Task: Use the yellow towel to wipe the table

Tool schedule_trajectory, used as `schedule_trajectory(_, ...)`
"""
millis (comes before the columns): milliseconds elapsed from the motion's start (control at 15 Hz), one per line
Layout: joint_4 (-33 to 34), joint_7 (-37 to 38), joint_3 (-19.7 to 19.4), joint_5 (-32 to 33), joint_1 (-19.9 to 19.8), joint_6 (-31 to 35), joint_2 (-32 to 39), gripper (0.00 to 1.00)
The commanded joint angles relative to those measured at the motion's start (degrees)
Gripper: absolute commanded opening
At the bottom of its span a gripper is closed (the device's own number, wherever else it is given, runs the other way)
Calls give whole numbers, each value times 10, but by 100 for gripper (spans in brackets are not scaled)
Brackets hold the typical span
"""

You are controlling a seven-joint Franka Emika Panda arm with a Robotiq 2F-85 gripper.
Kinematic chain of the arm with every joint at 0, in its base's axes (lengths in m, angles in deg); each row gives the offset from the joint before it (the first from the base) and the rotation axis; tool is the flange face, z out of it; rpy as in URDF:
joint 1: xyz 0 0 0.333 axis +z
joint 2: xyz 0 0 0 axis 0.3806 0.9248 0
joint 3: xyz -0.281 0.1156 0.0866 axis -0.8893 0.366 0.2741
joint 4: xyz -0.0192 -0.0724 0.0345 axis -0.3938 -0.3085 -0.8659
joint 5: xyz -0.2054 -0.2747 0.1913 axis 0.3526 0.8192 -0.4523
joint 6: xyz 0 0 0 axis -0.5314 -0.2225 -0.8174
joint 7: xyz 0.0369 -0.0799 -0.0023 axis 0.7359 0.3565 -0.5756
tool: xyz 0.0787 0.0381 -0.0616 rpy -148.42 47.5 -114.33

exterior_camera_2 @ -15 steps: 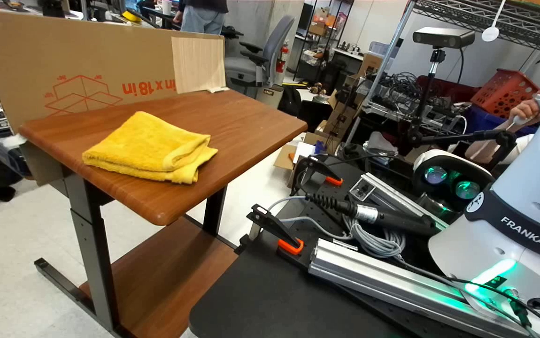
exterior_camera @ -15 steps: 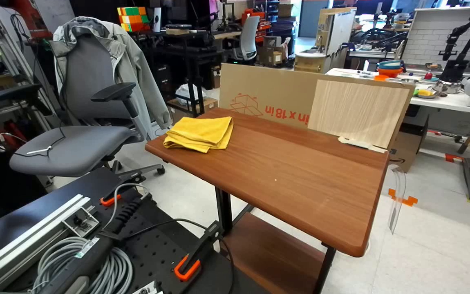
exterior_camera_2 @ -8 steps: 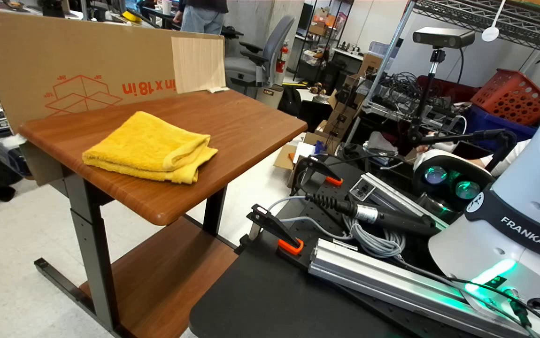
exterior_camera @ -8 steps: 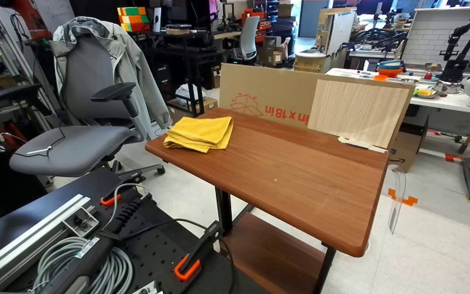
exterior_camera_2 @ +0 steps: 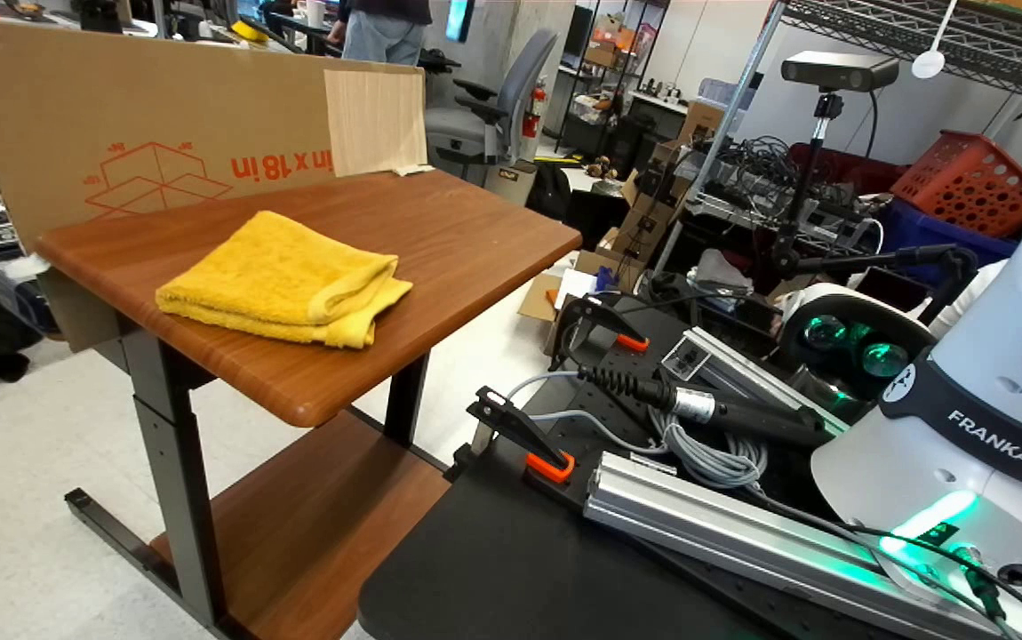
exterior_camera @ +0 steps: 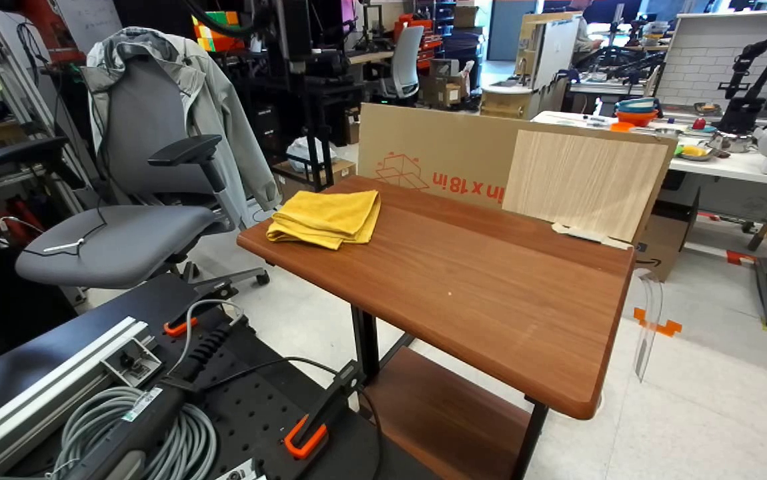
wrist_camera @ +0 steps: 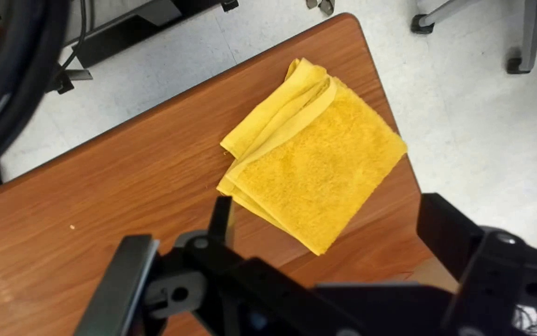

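The yellow towel point(exterior_camera: 325, 217) lies folded on the reddish-brown table point(exterior_camera: 483, 287), near one short end. It also shows on the table point(exterior_camera_2: 467, 209) in an exterior view as a folded yellow towel point(exterior_camera_2: 275, 280). In the wrist view the towel point(wrist_camera: 320, 163) lies beyond my gripper point(wrist_camera: 327, 199), with one corner at the table's edge. The gripper's black fingers are wide apart with nothing held between them. The gripper appears to be above the table point(wrist_camera: 123, 177), apart from the towel. A dark part of my arm or gripper point(exterior_camera: 293, 33) shows at the top of an exterior view.
A cardboard sheet point(exterior_camera: 437, 150) with a pale plywood board point(exterior_camera: 587, 180) stands along the table's far side. A black bench point(exterior_camera_2: 475, 551) holds clamps, a coiled cable and an aluminium rail point(exterior_camera_2: 733, 533) by the arm's base point(exterior_camera_2: 964, 462). A grey chair point(exterior_camera: 123, 240) stands near the towel's end.
A dark arm part with a cable has come in at the top of an exterior view. The person's hand by the shelf has gone from sight. The towel has not moved.
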Motion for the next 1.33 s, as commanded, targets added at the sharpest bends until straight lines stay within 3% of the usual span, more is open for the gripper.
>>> schedule_trajectory(0, 16, 14, -19, 3, 15, 2, 33, 100)
schedule_trajectory(200, 48, 29, -24, 4, 19, 3, 81, 100)
schedule_trajectory(333, 32, 45, -24, -14, 25, 55, 77, 100)
schedule_trajectory(733, 84, 127, -29, -11, 54, 116, 202, 100)
schedule_trajectory(1267, 186, 232, -80, -14, 72, 59, 366, 100)
